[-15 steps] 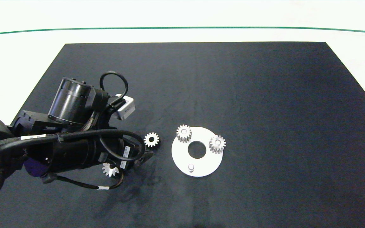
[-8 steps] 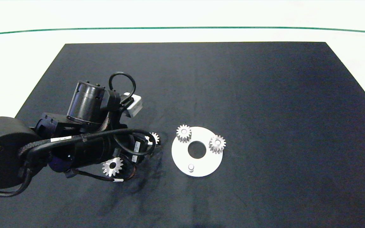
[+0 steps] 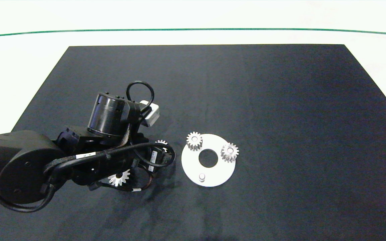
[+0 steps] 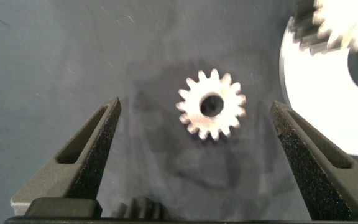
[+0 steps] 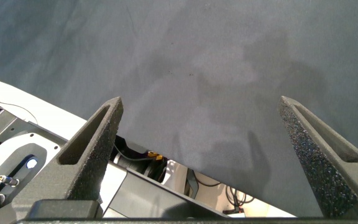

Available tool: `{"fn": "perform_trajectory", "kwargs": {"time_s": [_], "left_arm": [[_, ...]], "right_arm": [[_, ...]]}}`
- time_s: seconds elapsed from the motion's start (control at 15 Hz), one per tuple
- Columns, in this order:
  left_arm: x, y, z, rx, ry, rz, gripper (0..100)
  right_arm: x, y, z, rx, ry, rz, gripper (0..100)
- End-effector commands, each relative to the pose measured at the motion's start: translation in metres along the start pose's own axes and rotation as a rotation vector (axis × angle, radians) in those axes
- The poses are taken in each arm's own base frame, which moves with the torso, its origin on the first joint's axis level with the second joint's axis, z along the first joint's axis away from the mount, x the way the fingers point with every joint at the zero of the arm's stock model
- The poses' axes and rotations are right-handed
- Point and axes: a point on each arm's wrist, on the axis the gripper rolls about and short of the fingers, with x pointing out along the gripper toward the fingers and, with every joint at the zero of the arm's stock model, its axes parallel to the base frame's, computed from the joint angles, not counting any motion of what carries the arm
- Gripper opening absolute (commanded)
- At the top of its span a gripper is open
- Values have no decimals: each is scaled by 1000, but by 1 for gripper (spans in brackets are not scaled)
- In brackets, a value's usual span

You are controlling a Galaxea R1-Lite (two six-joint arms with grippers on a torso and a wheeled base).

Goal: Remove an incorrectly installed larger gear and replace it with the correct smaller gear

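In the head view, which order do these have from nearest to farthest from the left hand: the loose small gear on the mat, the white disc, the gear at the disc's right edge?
1. Loose small gear, under the left hand.
2. White disc, just right of it.
3. Gear at the disc's right edge, farthest.

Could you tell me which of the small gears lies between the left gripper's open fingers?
The smaller gear lying loose on the black mat; the other two sit on the white disc.

black mat (image 3: 280, 100) on a white table (image 3: 18, 60), green line (image 3: 193, 29).
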Motion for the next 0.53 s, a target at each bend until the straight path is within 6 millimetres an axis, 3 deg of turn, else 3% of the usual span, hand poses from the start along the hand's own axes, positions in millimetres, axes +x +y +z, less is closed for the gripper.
{"fn": "perform_trajectory", "kwargs": {"time_s": [0.07, 0.53], "left_arm": [[4, -3, -4, 17, 18, 2, 100], [11, -7, -7, 51, 0, 29, 100]], "right_arm": [[0, 0, 0, -1, 3, 2, 100], [-1, 0, 0, -1, -3, 0, 100]]}}
